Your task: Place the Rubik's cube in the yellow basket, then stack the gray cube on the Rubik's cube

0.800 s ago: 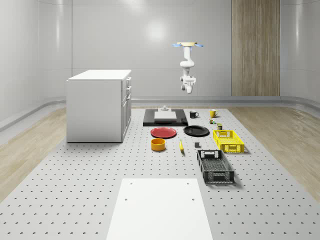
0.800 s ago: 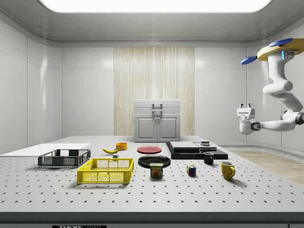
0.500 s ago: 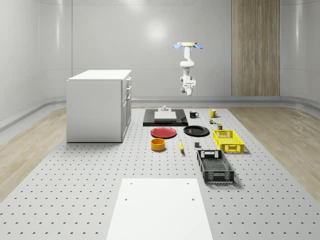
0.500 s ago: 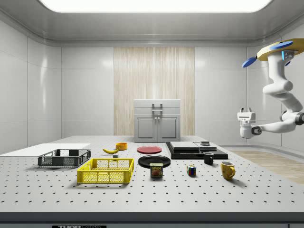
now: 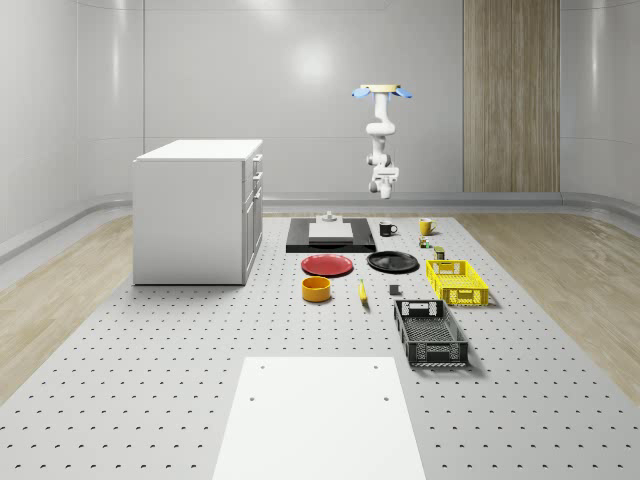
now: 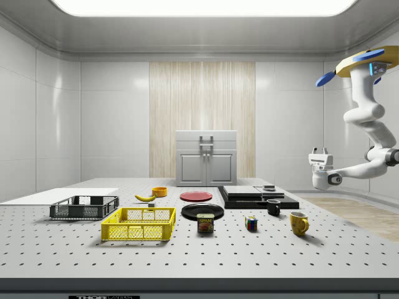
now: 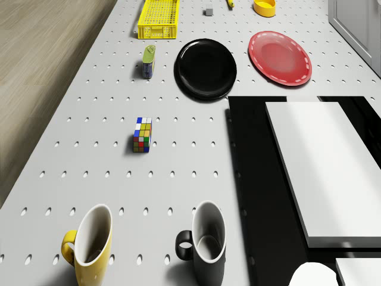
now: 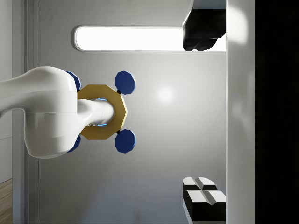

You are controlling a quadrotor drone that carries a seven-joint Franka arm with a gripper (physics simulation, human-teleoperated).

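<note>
Rubik's cube on table | arm bent, pincer upturned, spread | drone hovering

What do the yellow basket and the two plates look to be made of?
Yellow basket: likely molded plastic, matte, with open lattice walls. Black plate: glossy, ceramic or hard plastic, its rim catching light. Red plate: smooth, duller sheen, probably plastic or glazed ceramic.

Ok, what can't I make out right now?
Yellow basket: far end cut off by the drone view's edge.
Gray cube: too small in the drone view to judge its pose.
Drone, hovering by the table's far end: partly cut off by the side view's right edge.
Gripper, open: wrist view looks upward, away from the table.
</note>
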